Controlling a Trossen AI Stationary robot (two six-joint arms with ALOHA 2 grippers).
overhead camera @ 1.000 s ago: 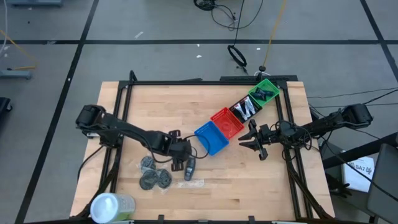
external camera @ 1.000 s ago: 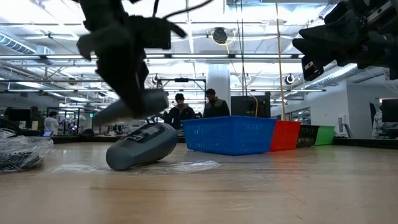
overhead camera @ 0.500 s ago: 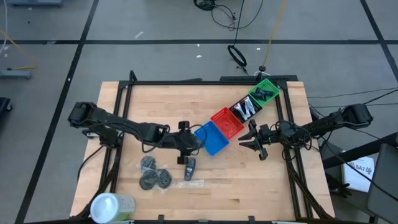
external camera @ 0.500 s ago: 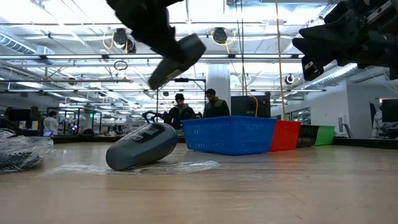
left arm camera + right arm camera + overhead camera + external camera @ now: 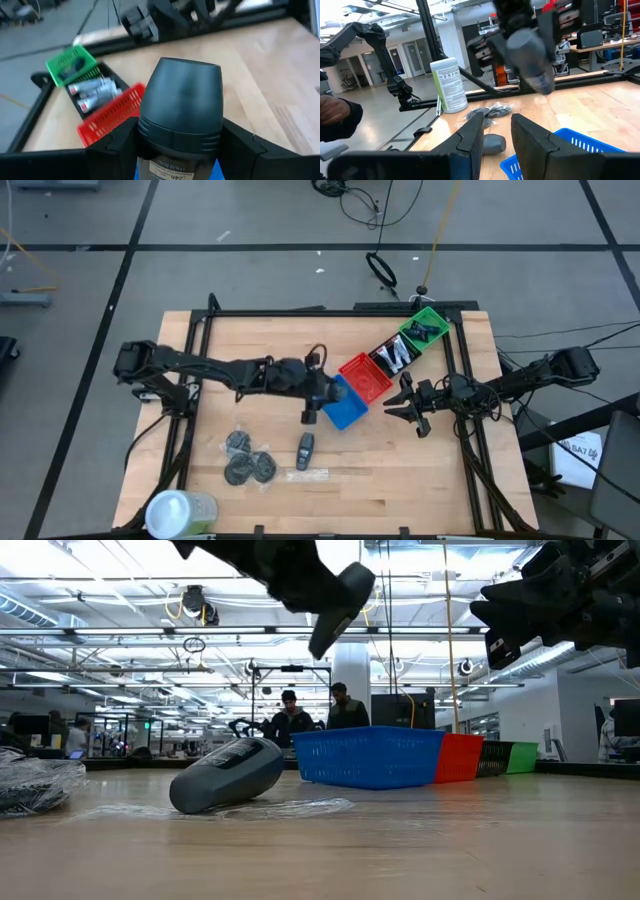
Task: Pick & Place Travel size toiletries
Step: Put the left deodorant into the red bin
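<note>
Nearest the table's front edge stands a large white-topped green container (image 5: pixel 180 511), with a clear crumpled plastic wrapper (image 5: pixel 310 475) lying on the wood beside it to the right. Just behind these rest three dark round discs (image 5: pixel 245 461) in a cluster, and a dark bottle (image 5: pixel 305 450) lies on its side on the wooden table (image 5: pixel 440 490), close to the wrapper. Farther back, the left gripper (image 5: pixel 318 392) hangs above the near left edge of a blue plastic basket (image 5: pixel 345 408), its jaws clamped around a second dark bottle (image 5: pixel 181 107) held clear of the table. Level with it on the right, the right gripper (image 5: pixel 408 408) hovers by the baskets with its fingers (image 5: pixel 535 137) nearly together and nothing between them. Beyond the blue basket runs a diagonal row: a red basket (image 5: pixel 365 376), a black tray holding small white tubes (image 5: pixel 394 355), then a green basket (image 5: pixel 424 327) with dark items.
</note>
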